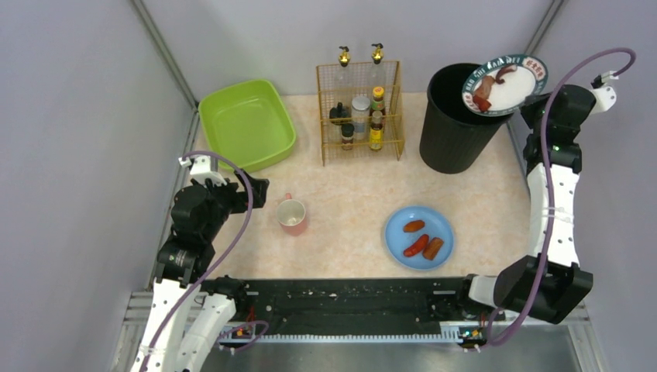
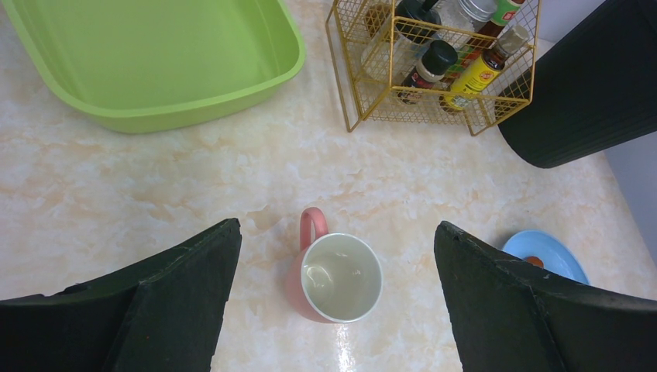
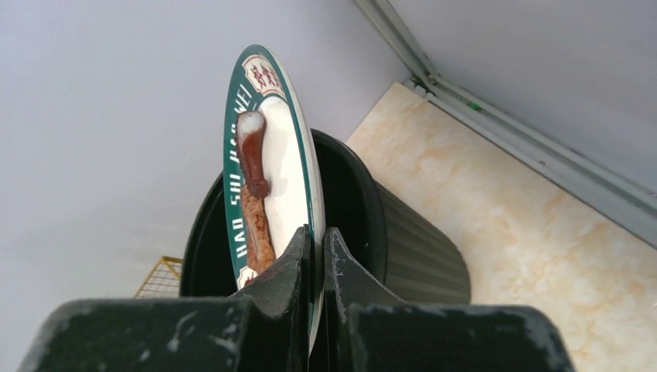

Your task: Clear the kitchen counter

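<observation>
Item 1: the surface (image 1: 349,194), a pale beige marbled counter. We find it filling the middle of the top view, between the grey walls and the black rail (image 1: 349,298) at the near edge where the arms are mounted.

Item 2: pink mug (image 1: 293,215), upright on the surface left of centre, handle pointing away from the arms. We see nothing solid in it.

Item 3: blue plate (image 1: 399,225), flat on the surface right of centre, carrying three sausages (image 1: 418,244).

Item 4: green tub (image 1: 248,124), at the far left corner.

Item 5: gold wire rack (image 1: 360,77), at the far centre, holding several bottles (image 1: 376,128).

Item 6: black bin (image 1: 445,147), at the far right, just beside the rack.

Item 7: white plate (image 1: 505,84), green-rimmed and lettered, held tilted in the air over the bin's right rim. Pieces of meat (image 1: 486,91) rest on its face.

Item 8: right fingers (image 3: 287,263), clamped on the white plate's edge, one on each face.

Item 9: left fingers (image 2: 186,287), spread wide and gripping nothing. In the left wrist view we note the mug between them, touching neither; from above they sit just left of the mug.
</observation>
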Tool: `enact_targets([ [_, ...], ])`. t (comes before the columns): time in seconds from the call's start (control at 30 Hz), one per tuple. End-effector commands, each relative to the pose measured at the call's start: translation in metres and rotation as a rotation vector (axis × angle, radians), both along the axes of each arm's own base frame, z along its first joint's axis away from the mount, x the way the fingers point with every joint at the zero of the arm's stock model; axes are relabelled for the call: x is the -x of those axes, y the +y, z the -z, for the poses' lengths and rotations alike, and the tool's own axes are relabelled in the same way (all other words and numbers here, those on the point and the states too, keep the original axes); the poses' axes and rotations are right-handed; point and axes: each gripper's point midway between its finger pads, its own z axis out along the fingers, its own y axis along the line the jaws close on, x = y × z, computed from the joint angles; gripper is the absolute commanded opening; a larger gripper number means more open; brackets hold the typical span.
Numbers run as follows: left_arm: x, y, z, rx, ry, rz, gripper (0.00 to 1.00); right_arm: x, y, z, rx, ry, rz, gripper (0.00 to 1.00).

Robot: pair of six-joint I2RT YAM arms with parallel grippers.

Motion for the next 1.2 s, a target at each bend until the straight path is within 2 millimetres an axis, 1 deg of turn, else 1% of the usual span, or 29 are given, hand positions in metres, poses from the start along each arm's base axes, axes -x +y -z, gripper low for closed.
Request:
enact_targets([
  [0.0, -0.003, -0.003, -0.01, 0.011, -0.036, 0.008, 0.99, 0.005, -0.012, -0.063, 0.177, -0.112, 0.029, 0.0],
  [0.07, -0.002, -0.003, -0.01, 0.011, -0.037, 0.008, 0.99, -0.001, -0.01, -0.061, 0.219, -0.087, 0.017, 0.0],
  [0.17, -0.002, -0.002, -0.01, 0.011, -0.039, 0.007, 0.99, -0.007, -0.003, -0.065, 0.331, -0.048, 0.034, 0.0],
  [0.23, -0.002, -0.002, -0.01, 0.011, -0.039, 0.007, 0.99, -0.012, 0.005, -0.068, 0.409, -0.021, 0.031, 0.0],
  [0.47, -0.002, -0.003, -0.011, 0.012, -0.04, 0.01, 0.99, -0.023, 0.025, -0.074, 0.566, 0.023, -0.004, 0.0],
  [0.57, -0.002, -0.003, -0.011, 0.014, -0.04, 0.01, 0.99, -0.024, 0.032, -0.079, 0.674, 0.04, 0.014, 0.0],
  [0.7, -0.002, -0.003, -0.01, 0.012, -0.04, 0.008, 0.99, -0.02, 0.032, -0.084, 0.777, 0.079, 0.063, 0.0],
  [0.73, -0.002, -0.003, -0.01, 0.012, -0.04, 0.009, 0.99, -0.019, 0.03, -0.09, 0.788, 0.066, 0.087, 0.0],
  [0.8, -0.002, -0.003, -0.01, 0.013, -0.039, 0.009, 0.99, -0.017, 0.038, -0.095, 0.811, 0.049, 0.086, 0.0],
  [0.93, -0.003, -0.003, -0.009, 0.013, -0.032, 0.009, 0.99, -0.01, 0.044, -0.11, 0.788, -0.01, 0.079, 0.0],
  [1.07, -0.002, -0.006, -0.009, 0.014, -0.031, 0.025, 0.99, 0.001, 0.055, -0.138, 0.752, -0.105, 0.045, 0.0],
  [1.17, -0.001, -0.009, -0.012, 0.016, -0.031, 0.046, 0.99, 0.008, 0.07, -0.158, 0.726, -0.169, -0.011, 0.0],
])
